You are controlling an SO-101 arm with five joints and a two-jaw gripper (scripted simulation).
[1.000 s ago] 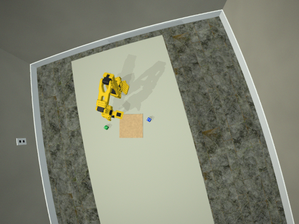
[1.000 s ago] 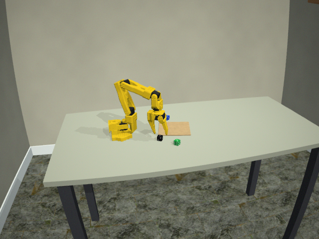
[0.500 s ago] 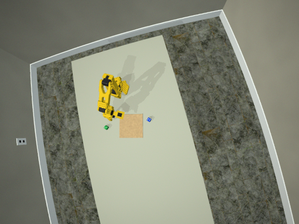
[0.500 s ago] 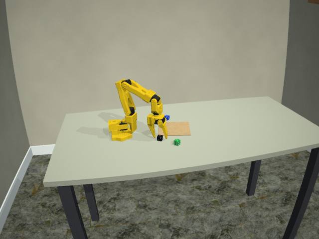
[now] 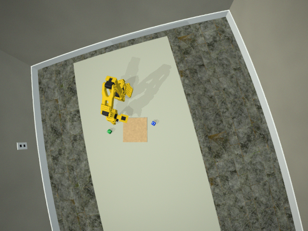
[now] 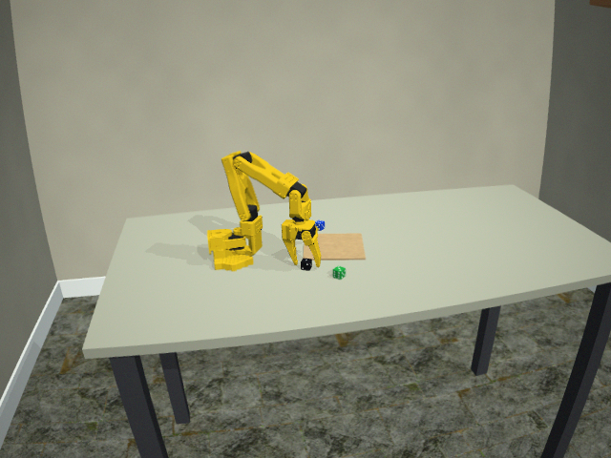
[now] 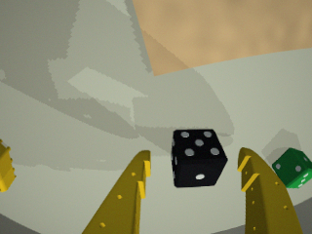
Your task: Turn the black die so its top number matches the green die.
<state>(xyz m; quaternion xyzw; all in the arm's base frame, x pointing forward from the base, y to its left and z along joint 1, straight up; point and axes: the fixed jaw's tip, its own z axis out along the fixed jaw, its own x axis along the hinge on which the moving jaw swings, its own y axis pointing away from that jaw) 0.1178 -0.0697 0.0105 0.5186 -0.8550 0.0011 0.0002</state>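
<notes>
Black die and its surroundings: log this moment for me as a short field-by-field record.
black die: on the table, off the mat, one pip on top
gripper: open, fingers on either side of the black die
green die: on the table, off the mat
blue die: on the table, off the mat
mat: flat
task state: black die not yet on mat

Black die point(image 6: 306, 264) point(image 7: 199, 158) off mat point(image 5: 134, 129) point(image 6: 341, 246) point(image 7: 224, 31); one up; green die point(image 5: 109, 131) point(image 6: 339, 272) point(image 7: 292, 168) near
</notes>
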